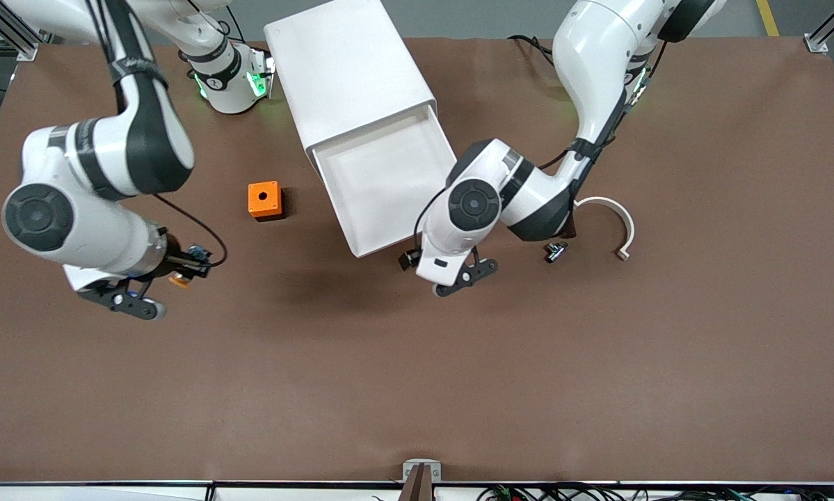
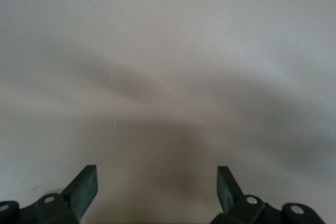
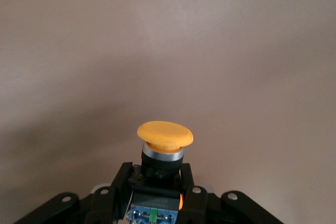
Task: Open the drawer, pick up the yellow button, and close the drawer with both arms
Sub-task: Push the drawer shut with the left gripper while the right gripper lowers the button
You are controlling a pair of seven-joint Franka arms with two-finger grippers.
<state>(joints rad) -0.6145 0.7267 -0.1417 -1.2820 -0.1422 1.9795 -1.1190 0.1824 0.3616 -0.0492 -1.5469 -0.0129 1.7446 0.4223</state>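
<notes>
The cabinet lies at the middle back of the table. Its top drawer is pulled out toward the front camera and looks empty. My right gripper is over the table toward the right arm's end and is shut on the button. In the right wrist view, the fingers clamp the button's black body, with the orange-yellow cap sticking out and the blue block between them. My left gripper hangs beside the drawer's front corner. It is open and empty, facing a plain pale surface.
An orange cube with a round hole stands beside the drawer toward the right arm's end. A small shiny metal fitting and a white curved strip lie toward the left arm's end, near the left forearm.
</notes>
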